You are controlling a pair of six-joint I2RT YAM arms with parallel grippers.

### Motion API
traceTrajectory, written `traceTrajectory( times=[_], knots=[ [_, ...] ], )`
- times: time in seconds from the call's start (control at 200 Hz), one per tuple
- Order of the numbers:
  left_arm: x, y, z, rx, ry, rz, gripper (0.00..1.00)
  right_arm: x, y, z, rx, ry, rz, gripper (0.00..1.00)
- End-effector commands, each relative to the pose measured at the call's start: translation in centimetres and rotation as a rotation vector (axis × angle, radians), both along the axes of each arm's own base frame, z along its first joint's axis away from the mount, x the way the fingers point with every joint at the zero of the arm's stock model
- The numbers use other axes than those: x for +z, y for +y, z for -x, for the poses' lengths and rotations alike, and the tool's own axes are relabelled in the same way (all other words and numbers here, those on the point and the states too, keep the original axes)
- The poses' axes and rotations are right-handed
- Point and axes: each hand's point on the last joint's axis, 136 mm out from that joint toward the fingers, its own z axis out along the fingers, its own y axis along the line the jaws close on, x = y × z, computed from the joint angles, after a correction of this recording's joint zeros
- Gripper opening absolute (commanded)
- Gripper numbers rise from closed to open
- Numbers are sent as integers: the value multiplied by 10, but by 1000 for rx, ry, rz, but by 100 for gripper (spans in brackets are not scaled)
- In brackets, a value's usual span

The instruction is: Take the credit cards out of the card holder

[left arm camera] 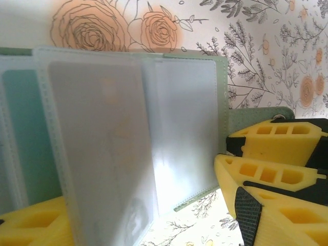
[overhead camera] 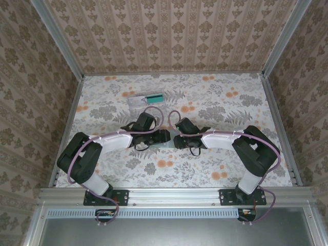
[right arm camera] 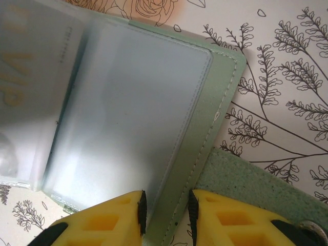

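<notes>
- Plastic and clear, a flat box (overhead camera: 145, 100) lies on the floral table (overhead camera: 230, 154), well beyond the tip of the left gripper (overhead camera: 163, 136) and a little to its left, with something teal inside it.
- Seen from its own wrist, the left gripper has its yellow fingers (left arm camera: 31, 228) spread wide and pinches nothing.
- A raised clear sleeve (left arm camera: 43, 133) of the card holder (left arm camera: 221, 102) stands in the gap between those fingers. It is closer to the left-hand finger and apart from the black-padded one on the other side.
- Inside that sleeve sits a pale grey card (left arm camera: 102, 133). Just to its left, another sleeve shows a teal card (left arm camera: 23, 138).
- The card holder lies open on the table between the two grippers, directly ahead of each one's fingertips, with its green cover showing along the right-hand edge.
- The right gripper (right arm camera: 165, 215) has its jaws drawn nearly together. The stitched green edge of the cover runs down into the narrow gap, not yet gripped between the two yellow fingertips (right arm camera: 125, 218).
- Ahead of the right gripper and to its left, a lifted sleeve holds a card with pale gold lettering (right arm camera: 13, 87).
</notes>
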Motion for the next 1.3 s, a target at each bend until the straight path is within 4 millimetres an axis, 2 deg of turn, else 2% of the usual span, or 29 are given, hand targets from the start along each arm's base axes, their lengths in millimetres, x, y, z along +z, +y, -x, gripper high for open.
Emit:
traceTrajectory(
  times=[0.0,0.125,0.4,0.51,0.645,0.765,0.955,1.075,1.295],
  knots=[
    [22,-16,-1,-29,-32,63,71,-3,0,-3,-5,1,-4,32],
    [30,-26,0,-46,-49,90,71,-2,-7,-5,-39,-3,-3,32],
    [41,-49,1,-78,-56,131,70,18,-51,-17,-200,-76,-32,33],
    [41,-46,-1,-70,-59,116,69,22,-58,-17,-214,-79,-50,34],
    [45,-31,-6,-43,-80,96,69,26,-52,-18,-189,-79,-75,34],
    [37,-13,-10,-3,-70,64,66,31,-39,-18,-138,-69,-104,33],
    [16,9,-17,69,-18,50,44,36,-13,-20,-61,-52,-111,18],
    [5,10,-17,72,14,43,31,34,3,-24,-24,-33,-111,8],
    [-4,10,-17,79,41,37,31,24,17,-27,10,-3,-87,4]
  ],
)
